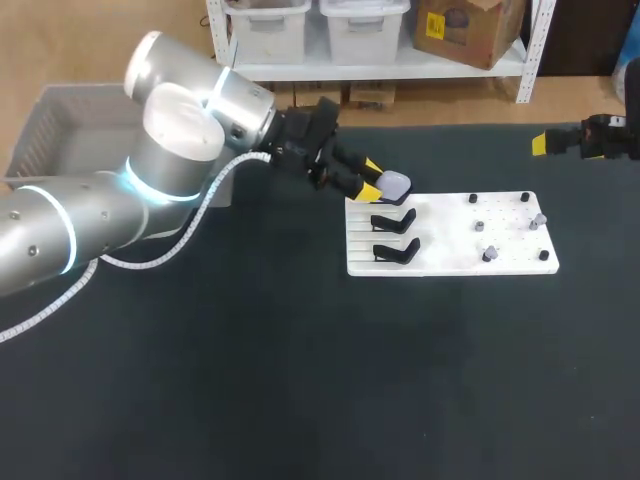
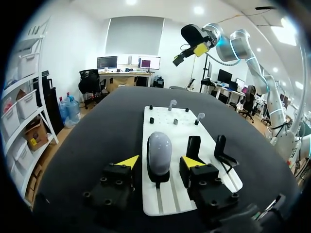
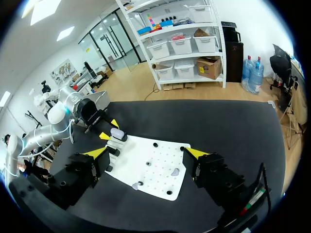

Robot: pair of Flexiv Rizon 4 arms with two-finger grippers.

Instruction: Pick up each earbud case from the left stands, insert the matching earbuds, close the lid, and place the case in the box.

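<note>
A dark worktop (image 1: 300, 400) is seen in the head view. The left arm (image 1: 170, 160) is stretched across its rear left part toward the middle. A grey box (image 1: 60, 120) is partly hidden behind that arm at the rear left edge. A white board (image 1: 450, 262) lies flat on the worktop, right of the middle. The right arm (image 1: 600, 137) is held at the rear right edge, well apart from the board.

The left hand (image 2: 159, 162) is placed at the board's rear left corner. Its fingers are spread apart, one on each side of the earbud case (image 2: 159, 153), and a gap can be seen between each yellow tip and the case. The right hand (image 3: 146, 153) is shown in its own wrist view with the fingers wide apart and nothing between them, high above the board.

Three black stands are set in a row along the board's left side. The two nearer stands (image 1: 393, 220) carry nothing. The pale grey earbud case (image 1: 397, 183) is seated upright, lid shut, on the rearmost stand.

On the board's right half, two small grey earbuds (image 1: 540, 218) are found, one near the right edge and one nearer the front. Several short dark pegs (image 1: 473, 198) are scattered around them.
</note>
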